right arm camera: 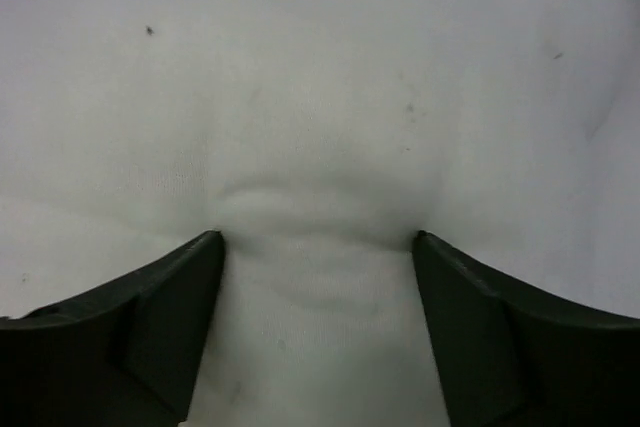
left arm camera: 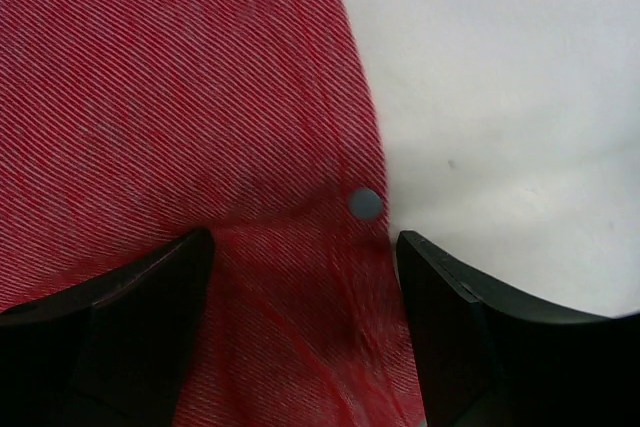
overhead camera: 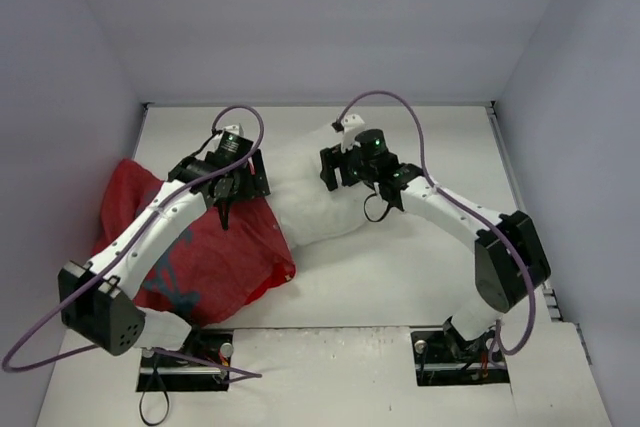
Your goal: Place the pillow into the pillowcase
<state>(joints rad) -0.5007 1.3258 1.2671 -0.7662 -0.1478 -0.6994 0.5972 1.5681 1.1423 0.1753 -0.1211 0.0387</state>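
Insertion seems barely begun: soft white stuffed pillow (overhead camera: 310,202) lies mostly outside red printed fabric pillowcase (overhead camera: 238,252); left claw (left arm camera: 305,242) and right claw (right arm camera: 318,239) both gape open.

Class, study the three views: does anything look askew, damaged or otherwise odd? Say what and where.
Nothing damaged. The pillowcase lies crumpled and slanted on the left, and much of the pillow lies uncovered at centre. Its cloth puckers between the open fingers of the right gripper.
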